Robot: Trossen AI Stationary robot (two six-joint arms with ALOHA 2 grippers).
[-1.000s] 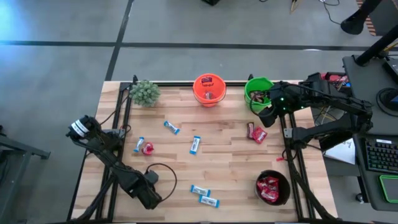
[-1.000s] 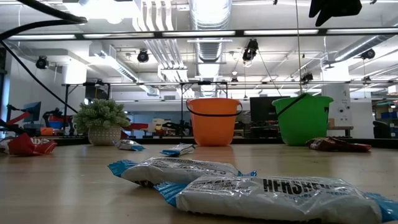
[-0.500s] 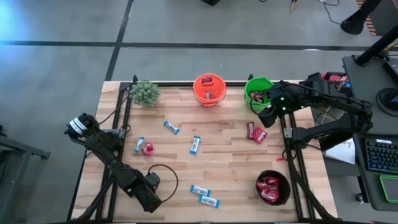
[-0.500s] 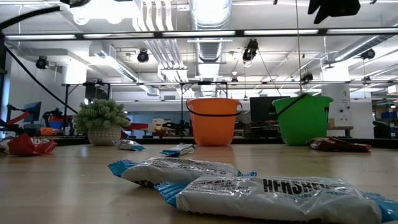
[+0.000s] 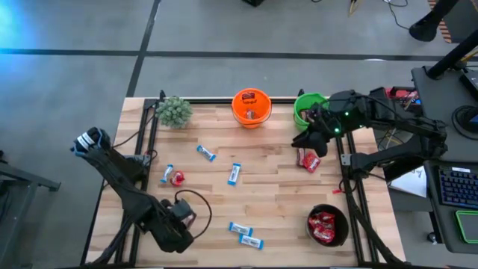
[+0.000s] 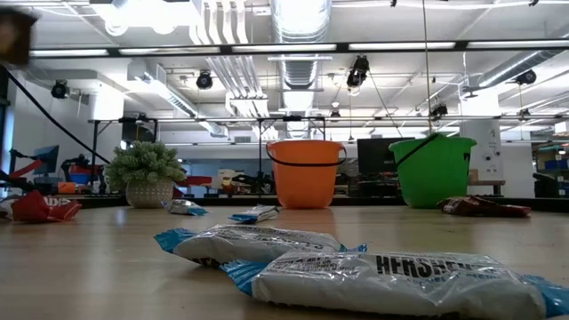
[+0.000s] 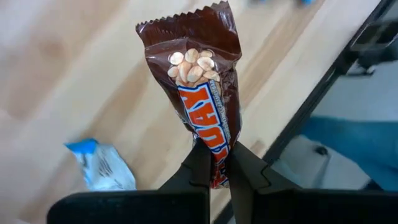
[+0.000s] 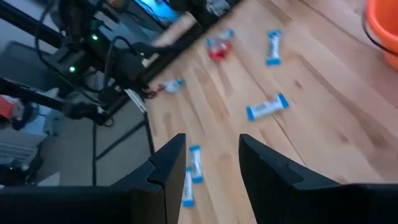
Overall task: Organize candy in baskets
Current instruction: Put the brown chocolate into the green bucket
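Two L fingers (image 7: 214, 167) pinch glossy brown crinkle-edged bar (image 7: 202, 93); R fingers (image 8: 208, 163) apart.

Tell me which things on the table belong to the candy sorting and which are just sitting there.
Belongs to the job: orange basket, green basket, black basket, blue-and-white bars, red packets, brown bar held by the left gripper.

Just sitting there: potted plant.

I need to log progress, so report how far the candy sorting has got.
Done: red packets lie in the black basket, and some candy sits in the orange basket and green basket.

In hand: the left gripper holds a brown bar; the right gripper is open.

Left: blue-and-white bars and other pieces lie loose on the table.
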